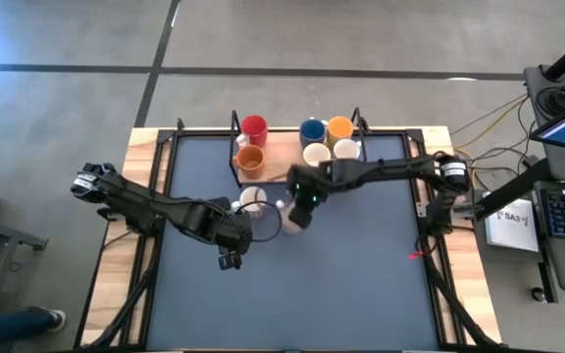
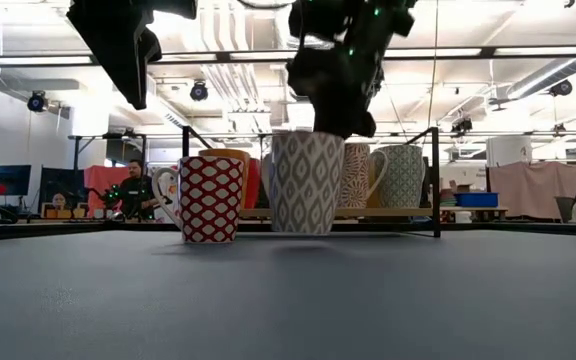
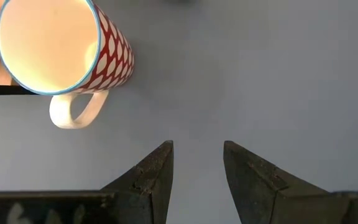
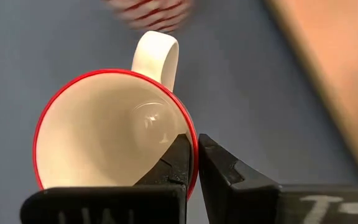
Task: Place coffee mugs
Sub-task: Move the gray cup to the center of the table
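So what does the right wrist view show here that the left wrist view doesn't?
Only the right wrist view: the right tool shut on the wall of a round ceramic mug with a red rim and white inside, one finger inside, one outside. Only the left wrist view: the left tool open and empty above the bare dark table mat. Both show the red-and-white patterned ceramic mug standing on the mat, blurred in the right wrist view.

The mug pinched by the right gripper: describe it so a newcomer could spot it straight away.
Start from the wooden rack at the table's far edge, where six mugs stand. Two more mugs are out on the dark mat just in front of it. Yours is the grey-and-white diamond-patterned mug with a red rim, its wall pinched by the right gripper; its neighbour, the red-and-white mug, has a blue rim and nothing holding it.
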`<control>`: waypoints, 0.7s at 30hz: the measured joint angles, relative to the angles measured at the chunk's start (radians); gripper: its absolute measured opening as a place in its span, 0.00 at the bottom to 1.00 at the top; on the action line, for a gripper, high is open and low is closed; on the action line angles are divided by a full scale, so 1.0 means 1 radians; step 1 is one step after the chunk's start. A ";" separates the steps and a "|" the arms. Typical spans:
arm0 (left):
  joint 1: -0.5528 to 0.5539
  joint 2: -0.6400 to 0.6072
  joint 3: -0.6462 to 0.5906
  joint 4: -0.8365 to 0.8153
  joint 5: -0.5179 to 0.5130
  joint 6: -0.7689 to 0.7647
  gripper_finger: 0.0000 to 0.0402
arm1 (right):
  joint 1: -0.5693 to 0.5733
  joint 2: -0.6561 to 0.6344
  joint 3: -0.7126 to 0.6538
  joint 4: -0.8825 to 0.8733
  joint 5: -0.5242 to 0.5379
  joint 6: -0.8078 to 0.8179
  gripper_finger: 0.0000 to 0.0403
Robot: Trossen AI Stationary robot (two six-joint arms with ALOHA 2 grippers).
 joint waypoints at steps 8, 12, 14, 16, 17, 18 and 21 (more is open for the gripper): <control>-0.006 0.000 0.000 0.000 -0.022 0.003 0.31 | -0.110 0.000 0.000 0.001 0.000 -0.062 0.03; -0.008 0.000 0.000 0.001 -0.024 0.004 0.31 | -0.117 0.000 0.000 0.001 -0.002 -0.075 0.03; -0.008 0.000 0.000 0.001 -0.024 0.003 0.31 | -0.117 0.000 0.000 0.001 -0.006 -0.093 0.03; -0.008 0.000 0.000 0.001 -0.024 0.003 0.31 | -0.116 0.000 0.000 0.001 -0.007 -0.108 0.03; -0.008 0.000 0.000 0.002 -0.024 0.003 0.31 | -0.116 0.000 0.000 0.001 -0.007 -0.115 0.03; -0.008 0.000 0.000 0.002 -0.024 0.003 0.31 | -0.116 0.000 0.000 0.001 -0.007 -0.115 0.03; -0.008 0.000 0.000 0.002 -0.024 0.002 0.31 | -0.117 0.000 0.000 0.002 -0.006 -0.116 0.03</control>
